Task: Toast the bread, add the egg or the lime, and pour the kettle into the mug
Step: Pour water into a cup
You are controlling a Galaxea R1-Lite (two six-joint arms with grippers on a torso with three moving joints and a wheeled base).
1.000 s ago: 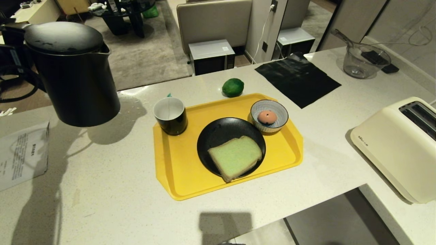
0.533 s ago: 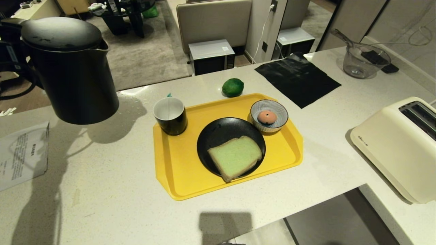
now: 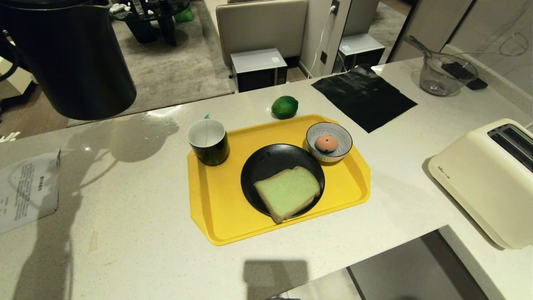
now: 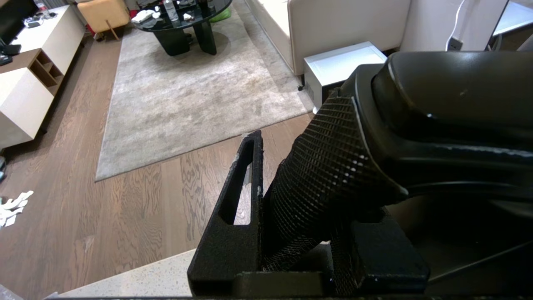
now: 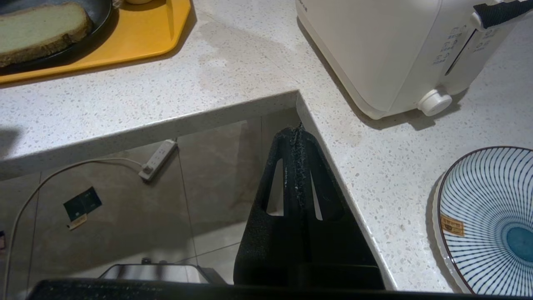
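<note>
Matte black kettle [image 3: 68, 58] hangs clear of the pale speckled desk [image 3: 125, 216] at the upper left of the head frame, its lid cut off by the top edge and its shadow falling on the stone beneath. In the left wrist view the left pincer [image 4: 291, 196] is clamped partway shut on the kettle's textured loop handle [image 4: 325, 175], one finger [image 4: 239, 200] lying flat against it; the opposite finger is largely hidden behind the grip, so its contact can only be presumed.

At mid-frame a yellow tray [image 3: 216, 216] carries the black mug [image 3: 208, 141] with its white inside at the tray's upper-left corner, a black plate [image 3: 266, 166] with the pale green bread [image 3: 287, 192] lying on its lower half, and a blue-and-white striped bowl [image 3: 329, 141] holding the salmon-pink egg [image 3: 326, 143]. The dark-green lime [image 3: 285, 106] sits on the desk just above the tray's top edge. A cream toaster [image 3: 487, 179] stands at the right edge, well apart from the tray.

The right pincer [image 5: 297, 137], its fingers pressed together on nothing, hangs parked below the desk's inner corner, near the toaster and a striped plate [image 5: 487, 216].
</note>
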